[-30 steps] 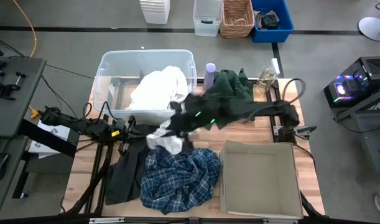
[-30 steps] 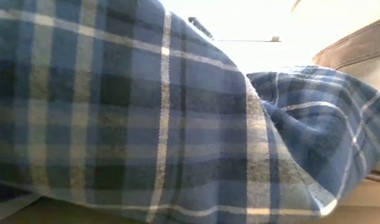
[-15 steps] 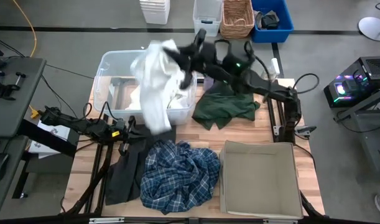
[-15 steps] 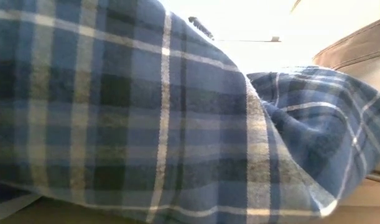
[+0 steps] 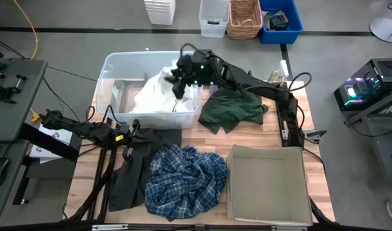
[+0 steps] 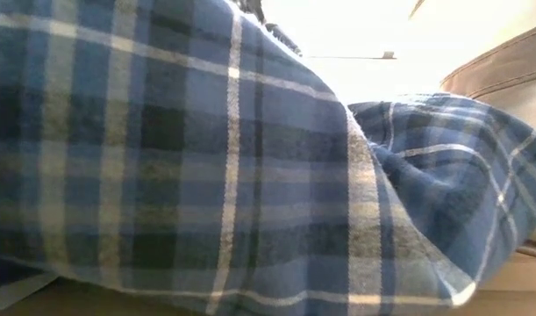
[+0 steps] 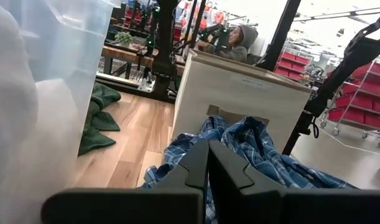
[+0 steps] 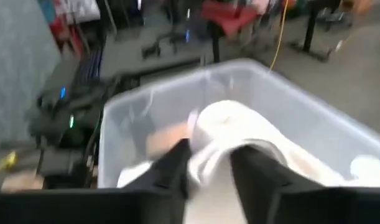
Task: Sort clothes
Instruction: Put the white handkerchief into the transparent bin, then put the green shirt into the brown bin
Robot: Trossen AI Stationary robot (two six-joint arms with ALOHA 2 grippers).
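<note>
My right gripper point(image 5: 178, 76) hangs over the clear tub point(image 5: 109, 64), its fingers apart above the white pieces point(image 5: 158, 97) piled inside. In the right wrist view point(image 8: 211, 165) a white fold point(image 8: 230, 124) shows between and beyond the fingers. A dark green piece point(image 5: 233, 109) lies flat on the table right of the tub. The blue-and-white plaid shirt point(image 5: 186, 181) lies bunched near the front edge and fills the low view point(image 6: 206, 175). A black-grey piece point(image 5: 133, 168) lies left of it. My left gripper point(image 7: 208, 177) is shut and waits low by the tub's near side. My right gripper's fingers point(image 8: 177, 165) point nearly level at the top fold of the white piece point(image 8: 209, 155), one on each side of it. The picture is blurred, and I cannot tell whether they touch it.
A beige square fabric bin point(image 5: 267, 183) stands at the front right, next to the plaid shirt; it also shows in the left wrist view point(image 7: 239, 93). A purple bottle and small items stand at the table's far edge. Beyond the table are baskets and crates, and a person sits far off.
My right gripper has carried a white piece from the table's middle up and toward the far side, over the tub. Half a second ago the piece hung spread below the gripper; now it lies on the white pile in the tub.
</note>
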